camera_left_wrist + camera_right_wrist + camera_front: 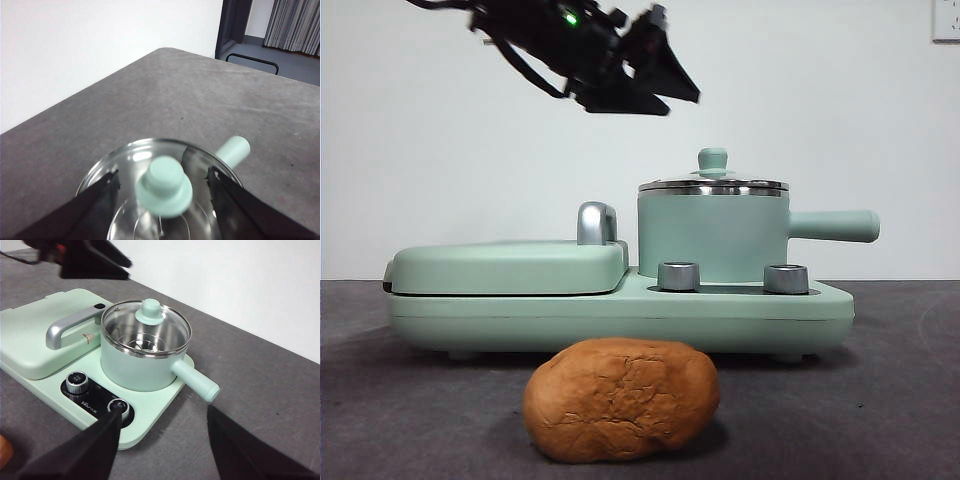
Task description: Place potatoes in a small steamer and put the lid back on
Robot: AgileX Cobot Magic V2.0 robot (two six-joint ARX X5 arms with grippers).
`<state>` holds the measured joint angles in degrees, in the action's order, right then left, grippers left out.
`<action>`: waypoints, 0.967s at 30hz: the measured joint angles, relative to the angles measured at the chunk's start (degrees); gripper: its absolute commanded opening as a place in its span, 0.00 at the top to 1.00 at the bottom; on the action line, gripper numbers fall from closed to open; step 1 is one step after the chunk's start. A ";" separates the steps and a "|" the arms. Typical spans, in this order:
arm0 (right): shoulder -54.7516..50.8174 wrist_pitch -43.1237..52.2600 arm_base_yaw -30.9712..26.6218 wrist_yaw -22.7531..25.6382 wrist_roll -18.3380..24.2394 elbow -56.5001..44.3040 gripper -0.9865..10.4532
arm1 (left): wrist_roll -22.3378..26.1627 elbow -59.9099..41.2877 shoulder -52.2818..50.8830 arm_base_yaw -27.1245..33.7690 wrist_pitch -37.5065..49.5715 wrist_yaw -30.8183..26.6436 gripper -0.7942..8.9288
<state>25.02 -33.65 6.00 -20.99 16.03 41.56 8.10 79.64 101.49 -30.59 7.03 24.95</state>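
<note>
**Lid first, and my left claw is the one above it**

Nearest the front camera lies the potato (621, 399), long axis across the table, ahead of the cooker base (620, 310). Behind it the small steamer (713, 236) wears the lid (713, 184); my left gripper (658, 75) hangs above and to one side.

From my left wrist, the knob (164, 185) sits between my spread, empty jaws, not yet touched.

From my right wrist, my right gripper (162, 432) waits spread and empty, farther off, beside the straight handle (195, 380).
</note>
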 measured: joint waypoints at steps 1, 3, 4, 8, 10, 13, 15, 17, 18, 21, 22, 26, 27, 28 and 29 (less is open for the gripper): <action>0.00 0.00 0.00 0.00 0.00 0.00 0.68 | 0.00 1.03 1.07 -0.13 0.00 0.00 0.63; 0.00 0.00 0.00 0.00 0.00 0.00 0.68 | 0.00 3.30 3.54 -0.57 -0.09 0.00 0.63; 0.00 -0.02 0.00 0.00 0.00 0.00 0.68 | 0.00 4.13 4.48 -0.72 -0.15 0.00 0.63; 0.00 0.00 0.00 0.00 0.00 0.00 0.68 | 0.00 6.67 8.00 -1.09 -0.11 -0.04 0.63; 0.00 0.00 0.00 0.02 -0.02 0.00 0.68 | 0.02 6.73 8.74 -1.18 -0.07 -0.04 0.63; 0.00 0.00 0.00 0.02 -0.04 0.00 0.68 | 0.04 6.80 9.60 -1.29 -0.04 -0.04 0.63; 0.00 0.00 0.00 0.00 -0.04 0.00 0.68 | 0.20 6.93 10.16 -1.33 0.04 -0.04 0.63; 0.00 -0.02 0.00 0.02 -0.04 0.00 0.68 | 0.70 6.99 10.62 -1.42 0.07 -0.04 0.63; 0.00 -0.02 0.00 0.02 -0.04 0.00 0.68 | 0.96 7.02 10.80 -1.42 0.07 -0.04 0.63; 0.00 0.00 0.00 0.15 -0.04 0.00 0.68 | 1.53 7.02 11.39 -1.46 0.07 -0.04 0.63; 0.00 0.00 0.00 0.20 -0.04 0.00 0.68 | 1.57 7.02 11.56 -1.49 0.07 -0.04 0.63; 0.00 -0.02 0.00 0.20 -0.04 0.00 0.68 | 1.57 7.04 12.24 -1.55 0.09 -0.04 0.64; 0.00 -0.02 0.00 0.22 -0.04 0.00 0.68 | 1.57 7.04 12.26 -1.55 0.11 -0.02 0.64; 0.00 0.00 0.00 0.20 -0.04 0.00 0.68 | 1.60 7.04 12.26 -1.57 0.11 -0.04 0.65; 0.00 -0.02 0.00 0.22 -0.04 0.00 0.68 | 1.64 7.08 12.26 -1.57 0.15 -0.04 0.70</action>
<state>25.02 -33.67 6.00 -20.78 15.99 41.56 9.74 86.72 113.75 -32.16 7.18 24.91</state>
